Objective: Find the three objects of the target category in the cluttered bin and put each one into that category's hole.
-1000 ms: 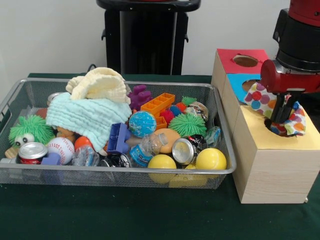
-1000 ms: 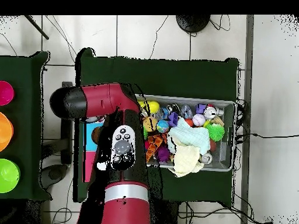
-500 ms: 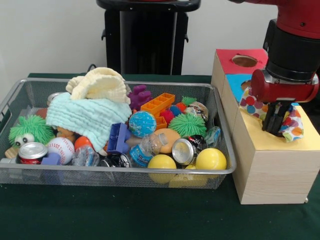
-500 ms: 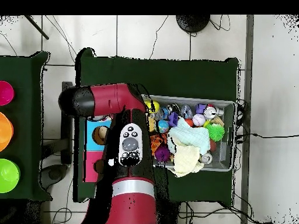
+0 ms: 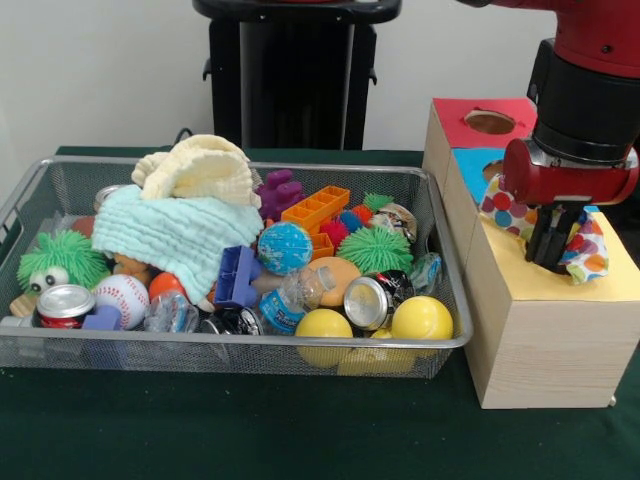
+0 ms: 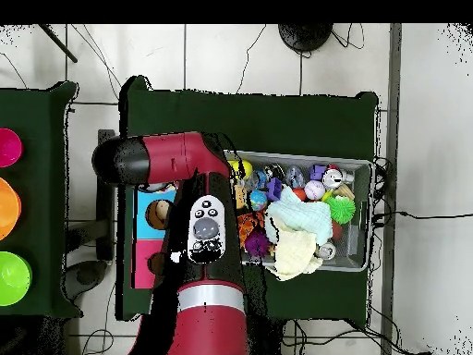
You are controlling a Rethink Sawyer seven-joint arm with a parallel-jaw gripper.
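My gripper (image 5: 548, 250) stands over the yellow-topped wooden box (image 5: 535, 335) at the right of the front view. It is shut on a white polka-dot cloth (image 5: 507, 205). The cloth hangs around the fingers, one flap to the left and one draped on the box top at the right (image 5: 586, 252). The round hole is hidden under the cloth and the gripper. The silver wire-mesh bin (image 5: 240, 345) lies left of the boxes, full of toys; no other polka-dot cloth shows in it. In the overhead view my arm (image 6: 205, 231) covers the gripper and the yellow box.
A mint-green waffle cloth (image 5: 175, 235) and a cream-yellow waffle cloth (image 5: 200, 170) lie piled at the bin's left. Balls, cans and bricks fill the remainder. A blue-topped box (image 5: 470, 162) and a red-topped box (image 5: 460, 115) stand behind the yellow one.
Over the last second my gripper came down a little and shifted slightly left, bringing the polka-dot cloth with it. Over the last half second it has barely moved.
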